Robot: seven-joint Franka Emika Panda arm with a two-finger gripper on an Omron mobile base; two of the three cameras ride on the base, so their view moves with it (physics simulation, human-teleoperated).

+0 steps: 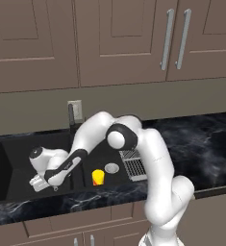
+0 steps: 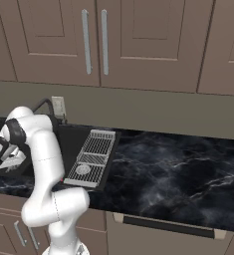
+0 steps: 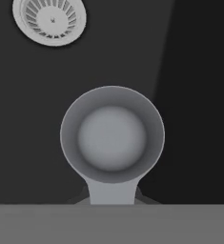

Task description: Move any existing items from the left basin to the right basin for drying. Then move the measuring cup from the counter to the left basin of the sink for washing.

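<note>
My gripper (image 3: 111,199) is shut on the thin handle of the grey metal measuring cup (image 3: 112,136). The cup's round bowl faces the camera, just above the black floor of the left basin (image 3: 23,105), near its silver drain (image 3: 49,20). In the left base view the arm bends down into the left basin (image 1: 8,168), and the hand (image 1: 40,181) sits low inside it. The yellow cup with the orange-red end (image 1: 98,177) stands in the right basin (image 1: 103,157), beside that basin's drain (image 1: 111,168).
A white wire rack (image 1: 133,163) (image 2: 93,157) borders the right basin. The dark faucet (image 1: 71,116) and a wall outlet (image 1: 76,109) stand behind the sink. Black marble counter (image 1: 196,149) (image 2: 178,174) runs to the right, under brown cabinets.
</note>
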